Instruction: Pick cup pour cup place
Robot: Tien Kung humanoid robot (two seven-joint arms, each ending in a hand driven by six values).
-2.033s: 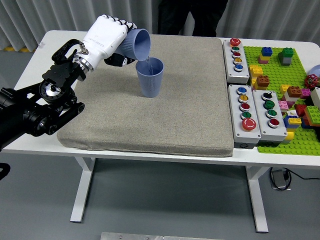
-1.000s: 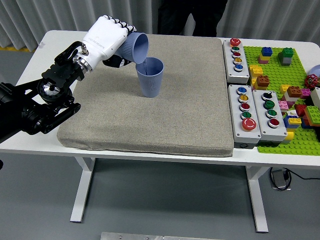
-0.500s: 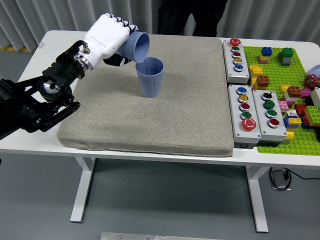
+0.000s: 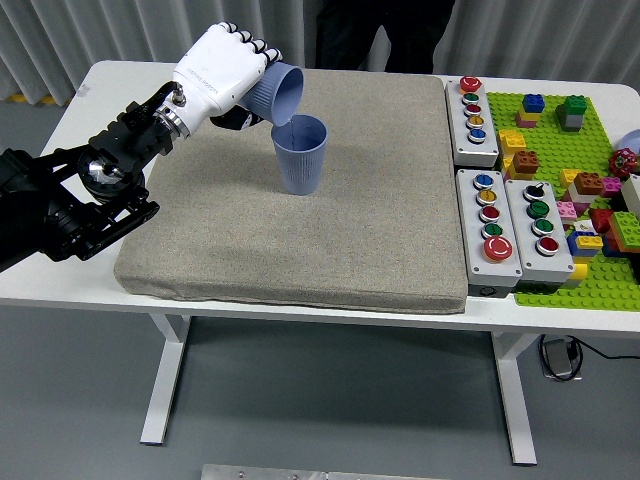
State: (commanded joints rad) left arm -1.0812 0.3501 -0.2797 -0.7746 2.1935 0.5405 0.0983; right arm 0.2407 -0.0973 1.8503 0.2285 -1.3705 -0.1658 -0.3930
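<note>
My left hand (image 4: 228, 72) is shut on a blue ribbed cup (image 4: 274, 94) and holds it tipped steeply, mouth down and to the right. Its rim hangs just above the left rim of a second blue ribbed cup (image 4: 301, 154). That cup stands upright on the grey mat (image 4: 300, 240), left of the mat's middle and toward the back. A thin stream runs from the tipped cup into the standing one. My right hand is out of view.
Three grey button boxes (image 4: 508, 215) lie right of the mat. A green baseplate (image 4: 580, 170) with several loose bricks fills the table's right end. A person in dark clothes (image 4: 385, 25) stands at the far side.
My left arm has lifted and turned a little further, tipping the held cup more steeply over the standing cup. The standing cup has not moved.
</note>
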